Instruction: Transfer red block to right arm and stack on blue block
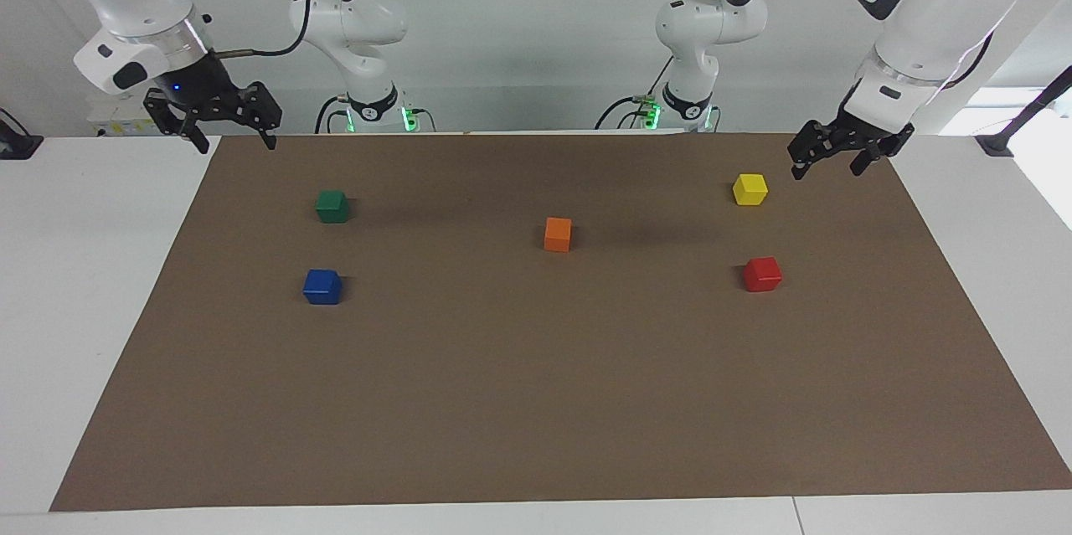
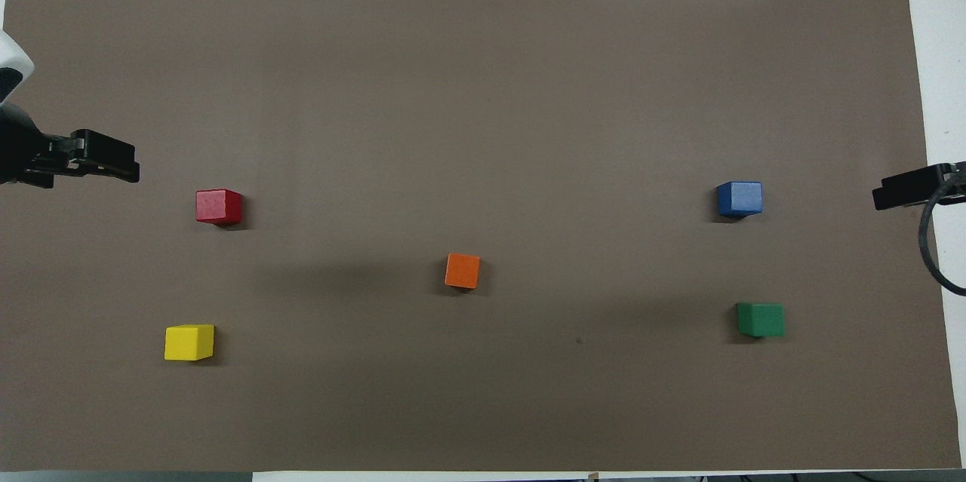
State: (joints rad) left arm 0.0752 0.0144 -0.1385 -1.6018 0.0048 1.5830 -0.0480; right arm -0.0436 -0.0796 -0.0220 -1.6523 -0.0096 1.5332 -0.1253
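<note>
The red block (image 1: 762, 274) sat untouched on the tabletop (image 1: 536, 401) at the left arm's end, at ten o'clock from the orange block (image 1: 558, 234). I held the left gripper (image 1: 842, 156) raised near it, jaws apart, ready to descend. The right gripper (image 1: 226, 129) waited, jaws apart, by the blue block (image 1: 322, 286).

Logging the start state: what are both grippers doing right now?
Left gripper: open, holding nothing, raised near the red block.
Right gripper: open, holding nothing.
</note>
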